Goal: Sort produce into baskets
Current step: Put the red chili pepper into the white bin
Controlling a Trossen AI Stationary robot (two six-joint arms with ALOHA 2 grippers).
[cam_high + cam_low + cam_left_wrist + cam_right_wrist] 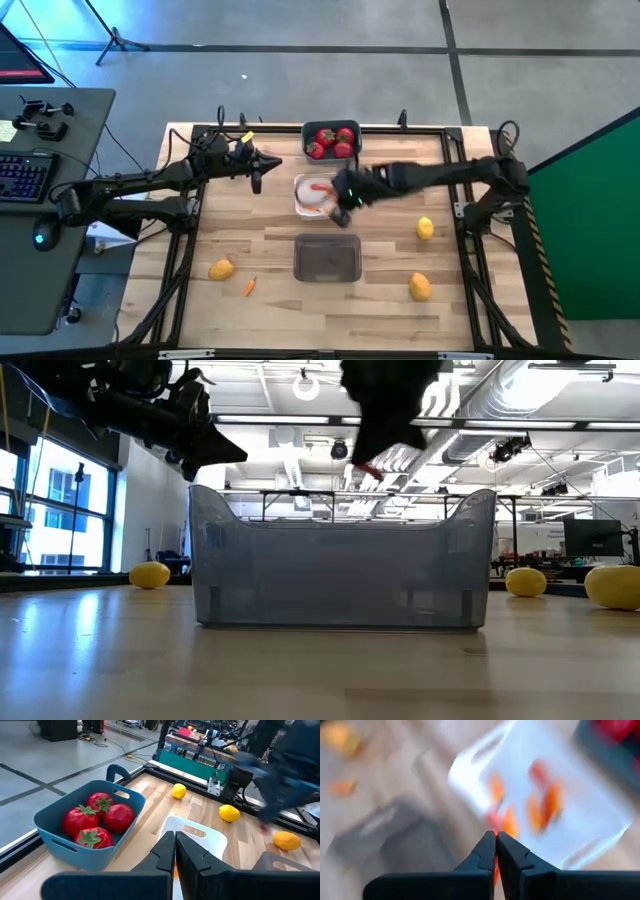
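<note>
My right gripper (338, 208) hovers over the right edge of the white basket (303, 205) and is shut on a small orange-red carrot piece (368, 470). The white basket holds several carrot pieces (545, 805). The blue basket (332, 126) behind it holds four red strawberries (97, 820). The translucent dark grey basket (327, 258) stands nearer the front. My left gripper (257, 183) is shut and empty, above the table to the left of the white basket. Four lemons (222, 268) (425, 228) (420, 288) and one carrot piece (250, 286) lie on the table. My right gripper pinches the carrot piece between its two fingertips; a bit of it (493, 824) sticks out past the tips. The fingers point down, slanting toward the table's left. The piece is lifted clear above the white basket. The blur hides which part of it the fingers are on.
The wooden table (380, 320) has a black frame around its edge. A desk with a keyboard (25, 175) stands left of the table. There is bare wood between the lemons and the grey basket.
</note>
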